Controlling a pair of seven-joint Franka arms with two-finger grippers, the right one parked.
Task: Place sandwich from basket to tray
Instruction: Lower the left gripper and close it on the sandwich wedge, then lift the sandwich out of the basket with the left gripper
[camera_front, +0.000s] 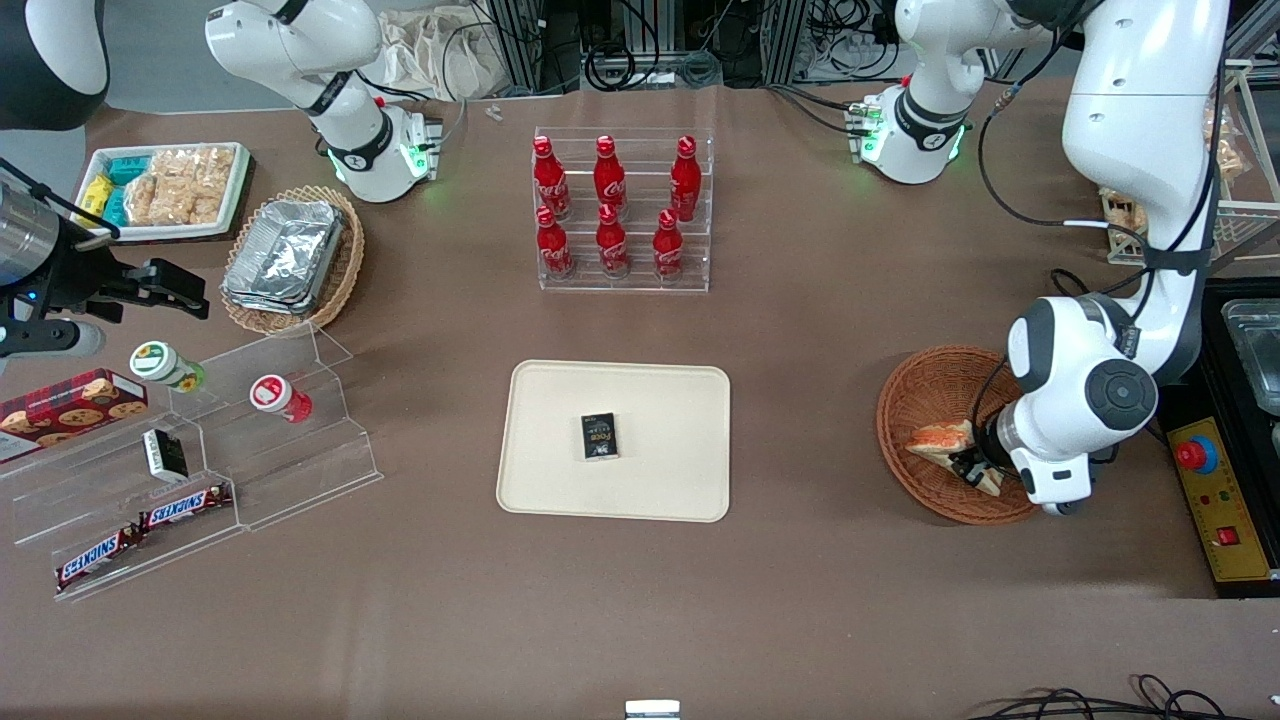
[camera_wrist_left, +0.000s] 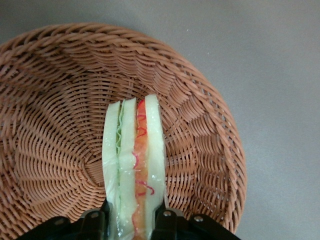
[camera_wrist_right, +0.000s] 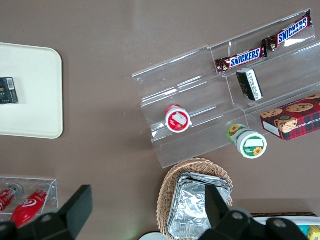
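Between the two fingers of the pincer (camera_wrist_left: 134, 220), closed onto its narrow end, the sandwich (camera_wrist_left: 134, 160) stands on edge inside the basket (camera_wrist_left: 55, 125) — a soft wedge held so low could sag, shed filling or slip before reaching the tray (camera_front: 560, 400).

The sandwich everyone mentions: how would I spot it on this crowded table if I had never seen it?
Find the round orange-brown wicker basket at the working arm's end of the table, beside the cream tray. Inside it, the gripper is shut on the sandwich. It is a wedge of white bread with green and orange-red filling, wrapped in clear film; the paler basket holds foil trays.
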